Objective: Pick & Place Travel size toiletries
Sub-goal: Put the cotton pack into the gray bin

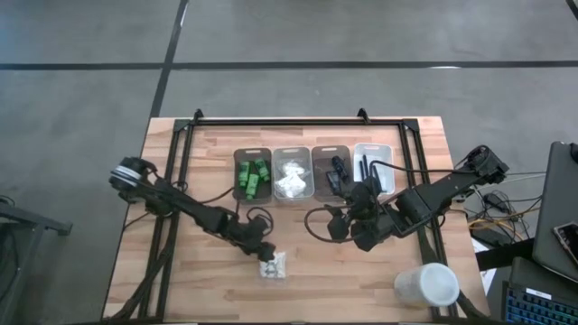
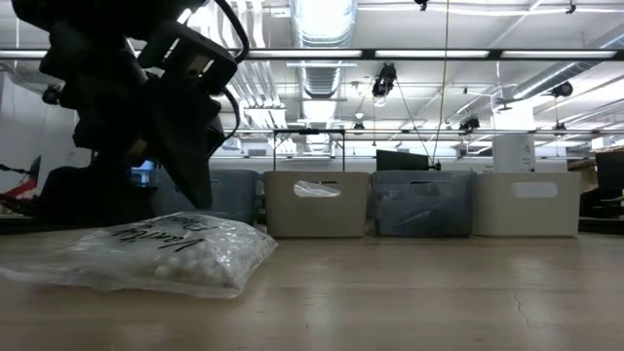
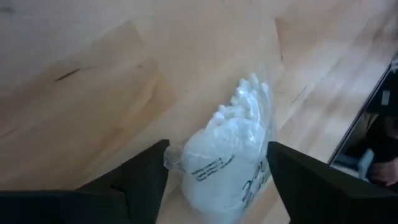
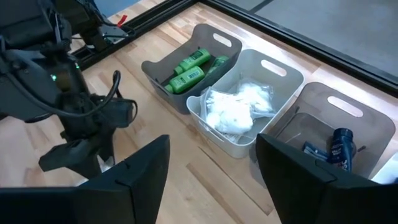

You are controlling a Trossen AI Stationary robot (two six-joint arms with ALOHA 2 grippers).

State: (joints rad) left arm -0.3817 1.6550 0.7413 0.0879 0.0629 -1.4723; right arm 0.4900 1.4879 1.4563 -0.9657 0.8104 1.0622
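- Wooden table (image 1: 181, 271): light plank top carrying all items, with a black frame along its far edge.
- Left arm: reaches across the table toward its near middle. The left gripper (image 1: 263, 255) hangs just above a clear packet of white puffs (image 1: 273, 266); its fingers (image 3: 137, 174) are spread apart on either side of the packet and close on nothing.
- Right arm: reaches in from the right side, with the right gripper (image 1: 339, 224) above bare wood just in front of the bins. Its fingers (image 4: 137, 171) are parted and empty.
- Large white cup (image 1: 426, 285): lies at the near right corner of the table.
- Four bins in a row near the far edge:
  - grey bin (image 1: 237, 158) with bright green small bottles (image 1: 253, 178);
  - pale bin (image 1: 291, 152) with more packets of white puffs (image 1: 291, 181);
  - dark bin (image 1: 321, 153) with small dark items (image 1: 336, 171);
  - white bin (image 1: 375, 149) with thin dark sticks (image 1: 370, 169).
- Packet of white puffs, detail: lies flat on the wood, printed face up, well apart from the bins.
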